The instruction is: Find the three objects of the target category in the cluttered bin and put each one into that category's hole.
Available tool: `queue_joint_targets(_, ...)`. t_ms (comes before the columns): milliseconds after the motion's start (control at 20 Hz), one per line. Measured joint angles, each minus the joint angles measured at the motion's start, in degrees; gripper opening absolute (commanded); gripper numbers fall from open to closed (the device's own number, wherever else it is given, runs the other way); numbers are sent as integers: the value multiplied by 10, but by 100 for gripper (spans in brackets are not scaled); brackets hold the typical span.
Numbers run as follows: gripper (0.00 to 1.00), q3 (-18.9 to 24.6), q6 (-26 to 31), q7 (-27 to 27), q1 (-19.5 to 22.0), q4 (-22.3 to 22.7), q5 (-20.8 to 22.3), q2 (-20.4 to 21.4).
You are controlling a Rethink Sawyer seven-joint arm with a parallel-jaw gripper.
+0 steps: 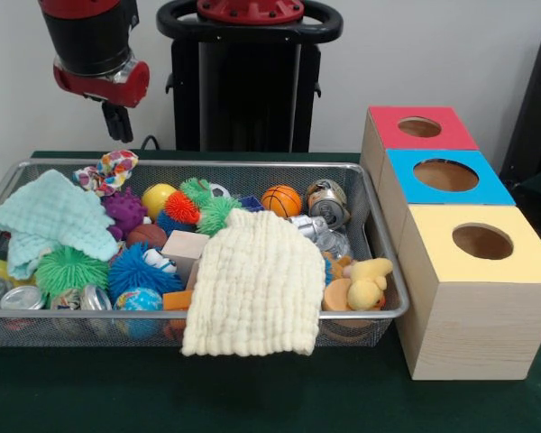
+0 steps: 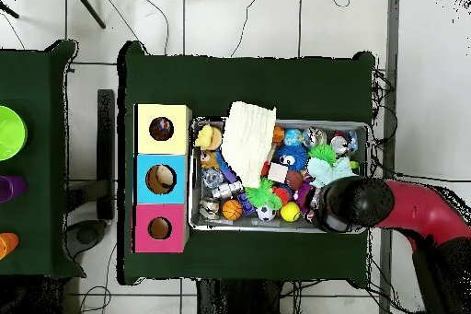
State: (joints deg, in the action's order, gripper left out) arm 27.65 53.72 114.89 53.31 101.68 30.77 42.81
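Claw (image 1: 119, 122) hangs above the bin's (image 1: 379, 203) far corner — closed.

No legible text, label, brand, number or sign found in either view; markings on the cans (image 1: 327, 202) in the bin (image 1: 379, 225) are unreadable

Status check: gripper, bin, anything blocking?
Gripper above bin's corner, holding nothing, jaws closed. Bin full of clutter. Cream cloth draped over front rim, covering items. Three holes open.
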Motion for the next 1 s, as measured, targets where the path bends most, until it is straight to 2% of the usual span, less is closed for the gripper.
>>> queue_joint_targets(1000, 0, -9, 9, 0, 1, -24, 1, -4)
